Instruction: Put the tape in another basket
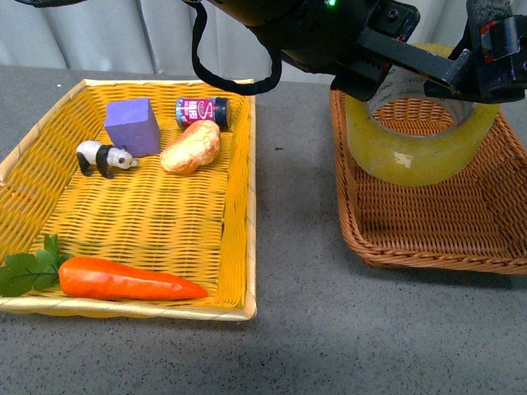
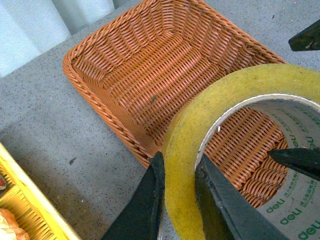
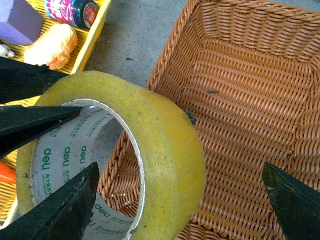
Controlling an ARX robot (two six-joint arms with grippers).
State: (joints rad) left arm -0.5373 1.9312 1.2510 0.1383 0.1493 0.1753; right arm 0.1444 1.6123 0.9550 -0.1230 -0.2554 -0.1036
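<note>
The tape (image 1: 420, 144), a wide yellowish roll with a white printed core, hangs just above the near-left part of the brown wicker basket (image 1: 461, 222). My left gripper (image 1: 403, 66) reaches across from the top and is shut on the roll's wall. In the left wrist view its two dark fingers (image 2: 145, 205) pinch the tape (image 2: 225, 95) over the basket (image 2: 150, 65). My right gripper (image 1: 494, 45) is open beside it. In the right wrist view its gripper (image 3: 180, 170) has wide jaws standing either side of the tape (image 3: 165, 145) without touching it, above the basket (image 3: 250, 100).
A yellow woven basket (image 1: 239, 206) lies to the left, holding a carrot (image 1: 123, 280), a toy panda (image 1: 103, 156), a purple block (image 1: 132, 123), a bread roll (image 1: 191, 148) and a small jar (image 1: 202, 111). Grey tabletop (image 1: 296, 247) runs between the baskets.
</note>
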